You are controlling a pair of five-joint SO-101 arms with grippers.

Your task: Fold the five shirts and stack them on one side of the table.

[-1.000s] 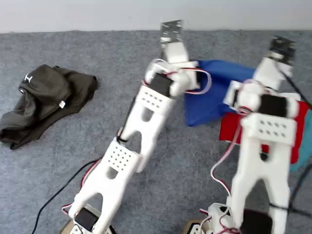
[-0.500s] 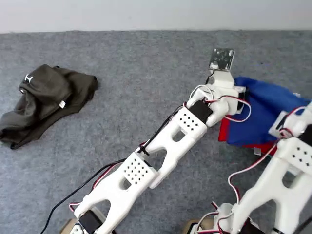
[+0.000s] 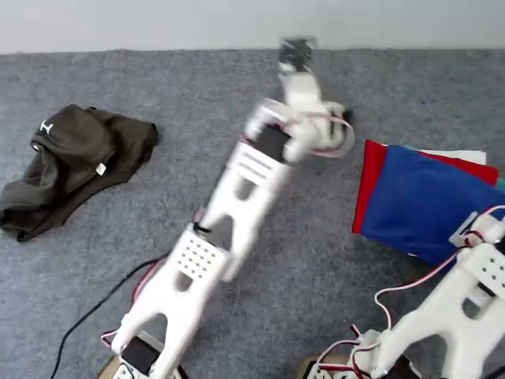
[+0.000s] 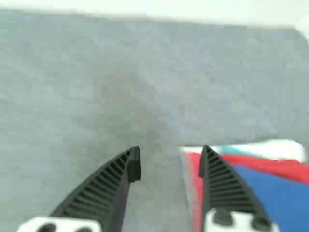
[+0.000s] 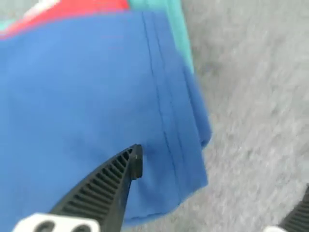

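The table [image 3: 197, 95] is covered in grey carpet-like cloth, matt and rough-napped. The blue shirt [image 5: 72, 96] is seen as smooth matt cloth with stitched hem lines, the dark shirt [image 3: 75, 162] as soft, crumpled matt cloth. The left arm [image 3: 252, 178] is formed of white plastic with a faint sheen. The left gripper [image 4: 169, 162] is fitted with fingers [image 4: 113, 191] of black, ribbed, matt plastic.

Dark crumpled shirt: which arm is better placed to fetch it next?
Left, probably: the left gripper is open, empty and nearer the dark shirt; the right gripper hangs over the blue shirt opposite.
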